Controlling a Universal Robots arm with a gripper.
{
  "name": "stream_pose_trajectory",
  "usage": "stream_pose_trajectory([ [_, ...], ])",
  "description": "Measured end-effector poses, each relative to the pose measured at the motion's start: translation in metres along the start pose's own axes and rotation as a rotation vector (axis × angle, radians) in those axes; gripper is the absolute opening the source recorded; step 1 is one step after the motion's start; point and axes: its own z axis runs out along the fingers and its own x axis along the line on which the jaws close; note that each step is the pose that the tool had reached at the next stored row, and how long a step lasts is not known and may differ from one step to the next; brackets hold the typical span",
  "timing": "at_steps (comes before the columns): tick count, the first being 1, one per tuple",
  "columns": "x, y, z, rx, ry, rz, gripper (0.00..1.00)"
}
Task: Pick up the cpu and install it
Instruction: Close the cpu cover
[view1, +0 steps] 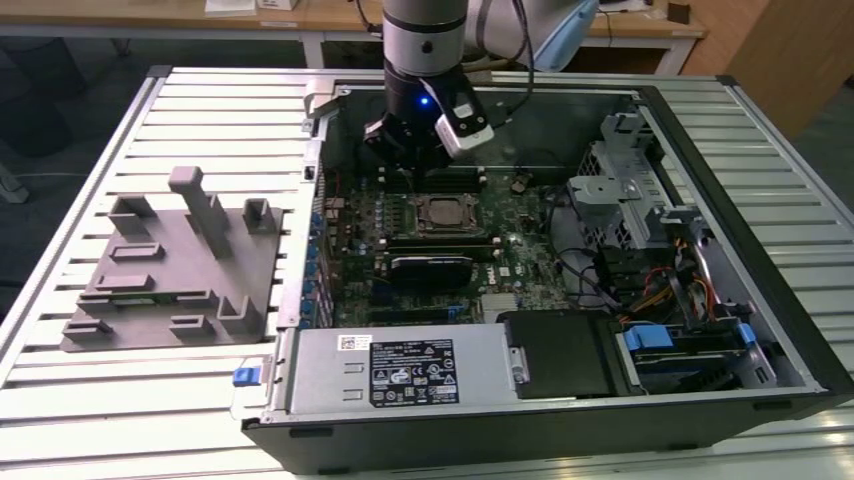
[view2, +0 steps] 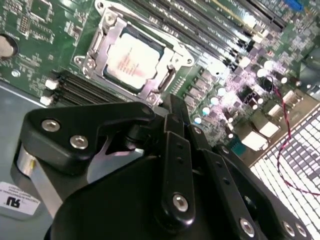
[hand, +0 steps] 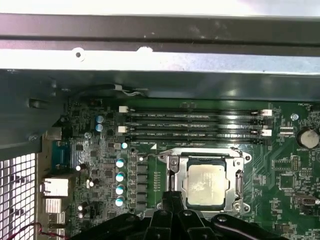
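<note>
Status: the cpu (hand: 206, 185) lies flat inside the socket frame (hand: 172, 167) on the motherboard (hand: 285, 165), silver top up, metal bracket around its edges; it looks seated. The hand (hand: 172, 197) hangs over the board in the open computer case (view1: 747, 150), fingertips drawn together and gripping nothing. In both wrist views the cpu (view2: 132, 60) sits just past the tips of the hand (view2: 172, 107), apart from them. Square chip, no long axis. In the exterior view the hand (view1: 407, 172) is above the memory slots (view1: 447, 182), beside the cpu (view1: 442, 212).
</note>
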Motion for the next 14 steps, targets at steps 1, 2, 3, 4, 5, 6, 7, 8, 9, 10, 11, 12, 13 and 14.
stream_pose_trajectory([
  [1, 0.0, 0.0, 0.0, 0.0, 0.0, 0.0, 0.11],
  [2, 0.0, 0.0, -0.0001, 0.0001, 0.0001, 0.0, 0.11],
  [3, 0.0001, -0.0001, -0.0001, 0.0001, 0.0001, 0.0, 0.11],
  [4, 0.0001, -0.0001, 0.0, 0.0, 0.0001, 0.0, 0.11],
  [5, 0.0002, 0.0, 0.0, 0.0, 0.0, 0.0, 0.11],
  [6, 0.0003, 0.0, 0.0, 0.0, 0.0, 0.0, 0.11],
  [7, 0.0007, -0.0001, 0.0, 0.0, 0.0, 0.0, 0.11],
  [8, 0.0014, -0.0001, 0.0, 0.0, 0.0, 0.0, 0.11],
  [9, 0.0023, -0.0001, 0.0, 0.0, 0.0, 0.0, 0.11],
  [10, 0.0034, -0.0001, -0.0001, 0.0001, 0.0001, 0.0, 0.11],
  [11, 0.0049, -0.0001, 0.0, 0.0001, 0.0001, 0.0, 0.11],
  [12, 0.0065, -0.0001, -0.0001, 0.0001, 0.0001, 0.0, 0.11],
  [13, 0.0084, -0.0001, -0.0001, 0.0001, 0.0, 0.0, 0.11],
  [14, 0.0102, -0.0001, -0.0001, 0.0001, 0.0, 0.0, 0.11],
])
